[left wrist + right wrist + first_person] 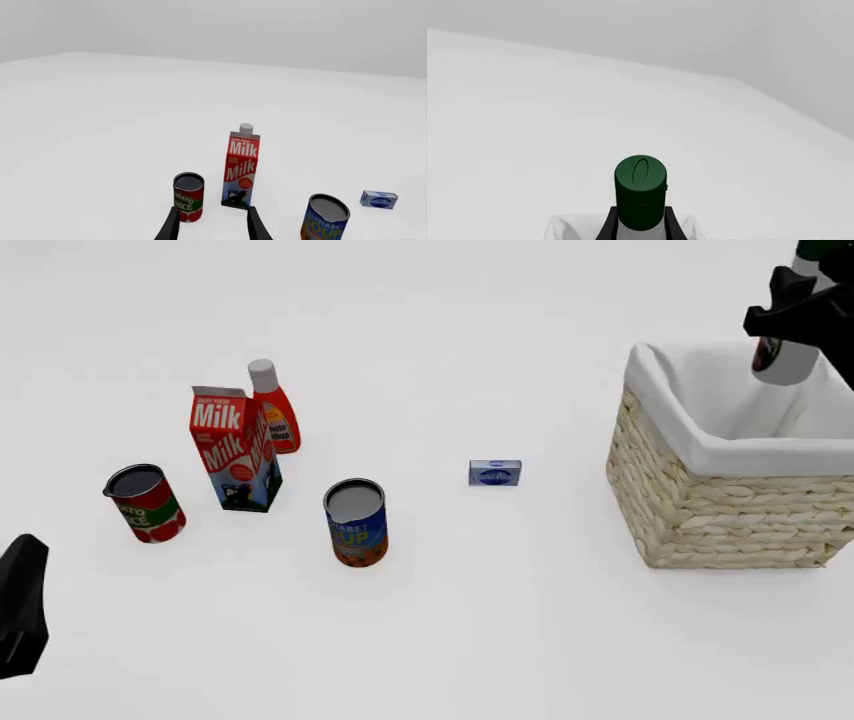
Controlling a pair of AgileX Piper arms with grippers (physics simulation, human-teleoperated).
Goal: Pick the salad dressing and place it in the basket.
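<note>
My right gripper (790,320) is shut on the salad dressing (785,362), a white bottle with a green-and-red label. It holds the bottle in the air above the far right part of the basket (727,510), a large wicker basket with white lining. In the right wrist view the dark green cap (640,192) sticks up between the two fingers (608,229), with the white shoulders (567,229) below. My left gripper (212,227) is open and empty, low over the table, facing the milk carton. Only a dark part of the left arm (20,605) shows in the front view.
On the left stand a milk carton (238,450), an orange-red bottle with a white cap (274,410) behind it, a tomato sauce can (147,502) and a soup can (356,523). A small blue box (495,472) lies between them and the basket.
</note>
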